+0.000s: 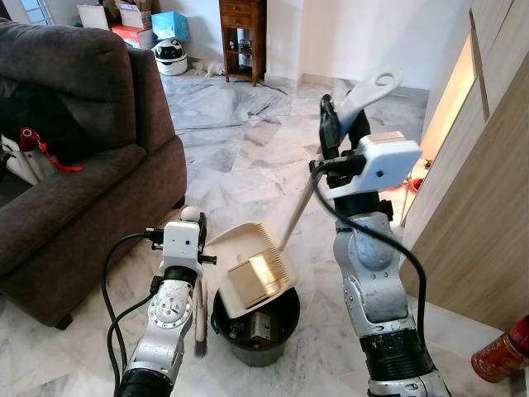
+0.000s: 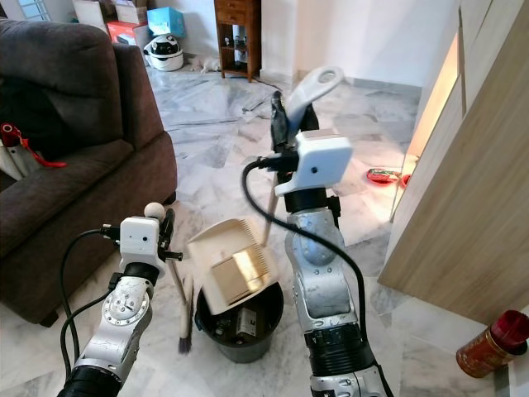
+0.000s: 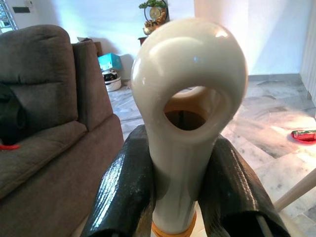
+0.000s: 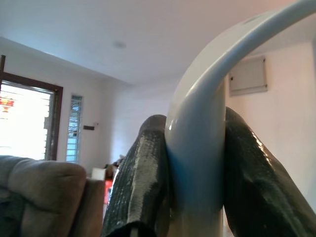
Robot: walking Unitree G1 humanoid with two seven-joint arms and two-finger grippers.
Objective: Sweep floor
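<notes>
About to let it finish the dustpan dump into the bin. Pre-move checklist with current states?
1. Right gripper clamped on the dustpan handle: ok, both fingers press the handle.
2. Left gripper clamped on the brush handle: ok.
3. Dustpan over the black bin: ok, tilted with its mouth above the bin opening.
4. Dustpan emptied: cannot tell, its inside faces away.
5. Brush bristles out of the bin: ok, hanging beside it near the marble floor.
6. Sofa clearance on the left arm side: ok, apart from the arm.
</notes>
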